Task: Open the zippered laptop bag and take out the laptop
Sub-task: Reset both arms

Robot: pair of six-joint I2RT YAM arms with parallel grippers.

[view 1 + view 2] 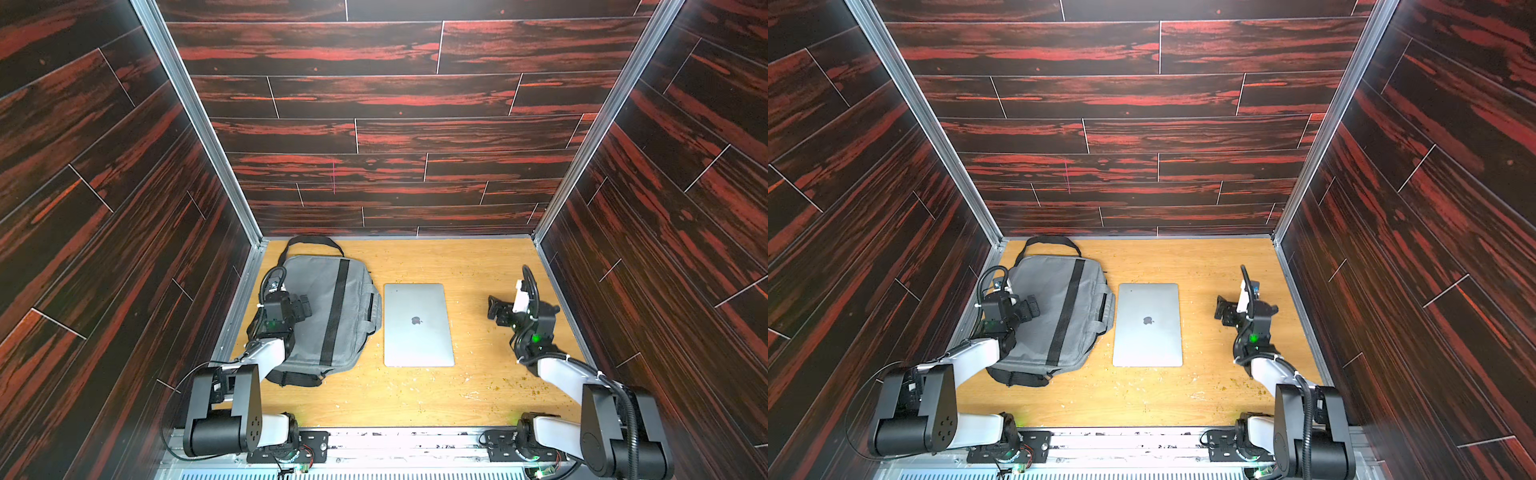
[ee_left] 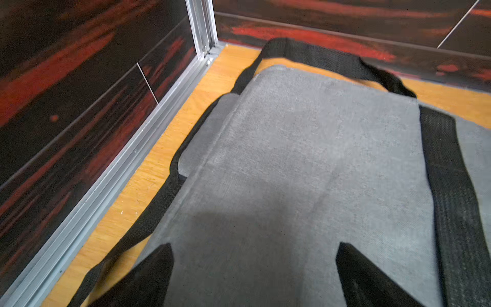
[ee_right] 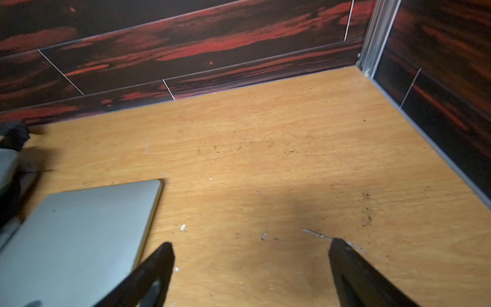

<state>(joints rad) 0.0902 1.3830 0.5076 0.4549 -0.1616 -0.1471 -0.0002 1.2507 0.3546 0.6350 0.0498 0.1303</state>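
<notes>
Lying flat beside the zippered laptop bag [image 1: 328,307], the laptop [image 1: 417,324] is seen on the table [image 1: 469,395]; left gripper [image 2: 254,247] is held spread above bag, right gripper [image 3: 251,243] above table, nothing gripped.

Left gripper [image 2: 255,252]: jaws spread wide, holding nothing, hovering left of the laptop [image 1: 417,324].
Right gripper [image 3: 251,249]: jaws spread wide, holding nothing, right of the laptop.

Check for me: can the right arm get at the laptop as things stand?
Probably yes. The laptop lies flat and uncovered on the table; the right gripper hangs open next to it with only bare wood between.
</notes>
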